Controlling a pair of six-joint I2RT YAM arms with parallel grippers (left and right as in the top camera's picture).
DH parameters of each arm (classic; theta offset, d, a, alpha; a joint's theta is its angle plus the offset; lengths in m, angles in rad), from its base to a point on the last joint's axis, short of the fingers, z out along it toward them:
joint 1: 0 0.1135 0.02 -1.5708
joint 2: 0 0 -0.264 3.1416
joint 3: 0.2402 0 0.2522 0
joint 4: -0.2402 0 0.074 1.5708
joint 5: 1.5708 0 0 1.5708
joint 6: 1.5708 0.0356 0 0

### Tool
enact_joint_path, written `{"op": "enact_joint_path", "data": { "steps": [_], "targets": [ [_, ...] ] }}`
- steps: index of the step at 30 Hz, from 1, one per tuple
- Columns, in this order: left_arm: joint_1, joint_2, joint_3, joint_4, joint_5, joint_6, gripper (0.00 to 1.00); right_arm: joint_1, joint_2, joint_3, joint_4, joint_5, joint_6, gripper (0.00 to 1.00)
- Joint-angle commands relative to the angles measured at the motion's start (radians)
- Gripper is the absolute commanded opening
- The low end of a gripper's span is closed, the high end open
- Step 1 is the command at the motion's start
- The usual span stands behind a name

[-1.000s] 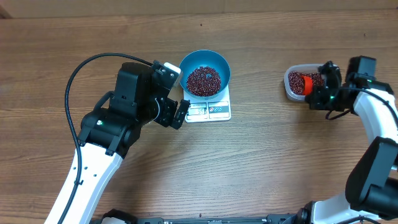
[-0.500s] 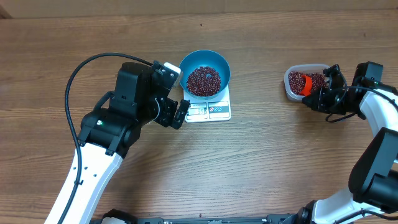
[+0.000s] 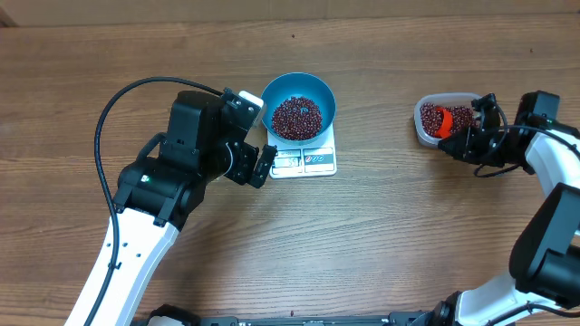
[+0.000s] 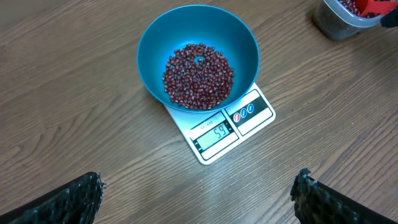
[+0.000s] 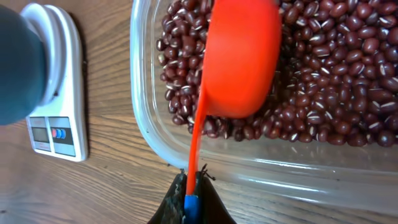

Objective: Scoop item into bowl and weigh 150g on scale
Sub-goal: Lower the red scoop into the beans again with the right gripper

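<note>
A light blue bowl with a heap of dark red beans stands on the small white scale, whose display is lit. My left gripper hovers open just left of the scale, nothing between its fingers. My right gripper is shut on the blue-tipped handle of the orange-red scoop. The scoop's cup lies down among the beans in the clear tub.
The wooden table stretches around everything. A black cable loops off the left arm. The scale and bowl show at the left edge of the right wrist view.
The right gripper turned a little with the scoop already down in the tub's beans during the first half second. Since then it has barely moved. The left arm held still.
</note>
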Motion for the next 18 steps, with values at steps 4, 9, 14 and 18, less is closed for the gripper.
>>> {"op": "enact_joint_path", "data": {
  "steps": [4, 9, 14, 18],
  "targets": [
    [-0.003, -0.017, 0.002, 0.0, 0.015, -0.007, 1.0, -0.065, 0.004, 0.001, 0.016, -0.153, -0.002, 0.04],
    [-0.003, -0.017, 0.002, 0.0, 0.015, -0.007, 1.0, -0.108, 0.004, 0.001, 0.014, -0.194, -0.002, 0.04],
    [-0.003, -0.017, 0.002, 0.0, 0.015, -0.007, 1.0, -0.138, 0.004, 0.001, 0.005, -0.216, -0.002, 0.04],
    [-0.003, -0.017, 0.002, 0.0, 0.014, -0.007, 1.0, -0.161, 0.004, 0.001, -0.009, -0.262, -0.002, 0.04]
  ]
}}
